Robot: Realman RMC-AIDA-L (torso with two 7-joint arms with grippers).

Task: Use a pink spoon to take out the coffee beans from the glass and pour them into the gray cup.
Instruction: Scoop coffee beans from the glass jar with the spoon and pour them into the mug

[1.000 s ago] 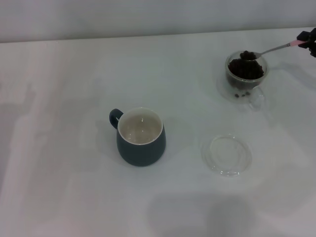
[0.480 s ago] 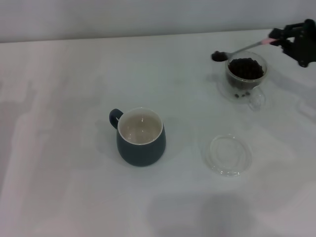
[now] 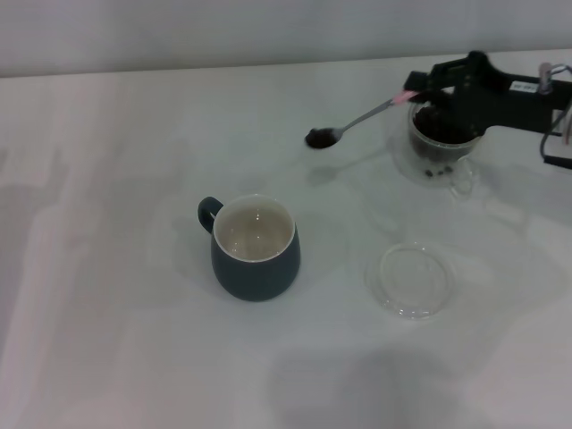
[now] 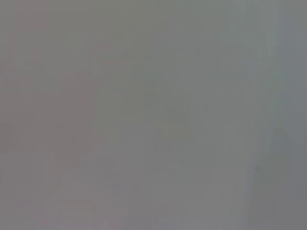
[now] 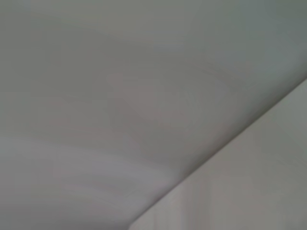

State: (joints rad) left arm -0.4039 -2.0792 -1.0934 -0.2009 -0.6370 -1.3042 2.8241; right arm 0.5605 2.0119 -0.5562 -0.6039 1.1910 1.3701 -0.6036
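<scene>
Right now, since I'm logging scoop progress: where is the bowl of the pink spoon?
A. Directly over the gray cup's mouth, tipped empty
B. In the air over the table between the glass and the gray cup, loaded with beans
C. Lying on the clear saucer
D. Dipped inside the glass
B: the pink spoon, held by the right gripper, carries coffee beans short of the gray cup, clear of the glass.

Right gripper [image 3: 422, 90] with loaded pink spoon [image 3: 357, 118] between glass [image 3: 442, 143] and gray cup [image 3: 255, 247].
</scene>
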